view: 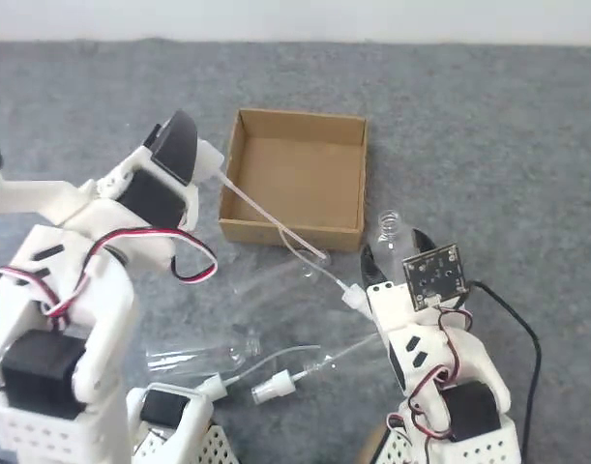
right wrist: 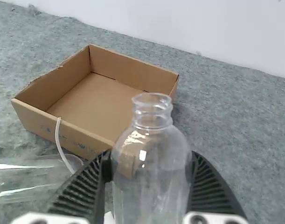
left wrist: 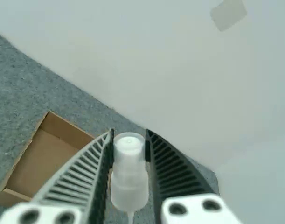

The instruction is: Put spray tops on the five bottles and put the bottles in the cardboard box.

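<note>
On the left, our left gripper [left wrist: 128, 140] is closed tight on a white spray top [left wrist: 129, 175] and holds it up above the bench [view: 527, 145]. The top's long thin tube [view: 266, 215] slants down past the front of the cardboard box [view: 293, 232]. The box has no bottles in it yet. In front of the box, clear bottles [view: 193, 356] and loose spray tops [view: 274, 390] lie on their sides on the bench. On the right, our right gripper [right wrist: 149, 158] squeezes a clear bottle [right wrist: 151, 154] and holds it standing up, just beside the box's corner. Its mouth [right wrist: 152, 99] is open, with no top on it.

We think the job now is to get the tube into that mouth. The tube's tip is near the mouth but not in it. We should hold the bottle straight and steady. We should bring the tip right over the hole first, then go down slowly. The tube looks bendy, so it could catch on the rim and flop aside. When the top sits on the neck, we should push and turn gently so the bottle does not slip.
</note>
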Available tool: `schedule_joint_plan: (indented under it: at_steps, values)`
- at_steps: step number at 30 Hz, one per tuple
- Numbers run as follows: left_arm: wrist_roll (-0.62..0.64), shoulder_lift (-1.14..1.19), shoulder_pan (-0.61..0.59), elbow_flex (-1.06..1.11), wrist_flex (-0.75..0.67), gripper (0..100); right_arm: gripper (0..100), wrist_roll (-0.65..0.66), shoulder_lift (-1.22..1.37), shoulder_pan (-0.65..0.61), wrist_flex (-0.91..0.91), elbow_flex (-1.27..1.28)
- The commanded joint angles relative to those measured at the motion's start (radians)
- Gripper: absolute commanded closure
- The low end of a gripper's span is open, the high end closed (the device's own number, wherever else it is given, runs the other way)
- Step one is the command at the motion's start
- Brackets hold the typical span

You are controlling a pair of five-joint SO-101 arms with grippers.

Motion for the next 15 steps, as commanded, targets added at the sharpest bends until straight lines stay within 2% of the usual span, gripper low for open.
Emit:
schedule_joint_plan:
  at_steps: [1, 3, 7, 12, 15]
  values:
    - [0.009, -0.017, 0.018, 0.047, -0.063, 99, 88.1, 0.077, -0.015, -0.065, 0.016, -0.077]
    - [0.037, -0.017, 0.015, 0.082, -0.077, 99, 88.1, 0.12, -0.015, -0.087, 0.012, -0.069]
    - [0.052, -0.04, 0.009, 0.131, -0.087, 99, 88.1, 0.123, -0.015, -0.097, 0.01, -0.069]
    - [0.055, -0.193, 0.009, 0.18, -0.089, 99, 88.1, 0.129, -0.015, -0.18, 0.019, -0.066]
    - [0.055, -0.301, 0.009, 0.269, -0.141, 99, 88.1, 0.132, -0.015, -0.217, 0.001, -0.041]
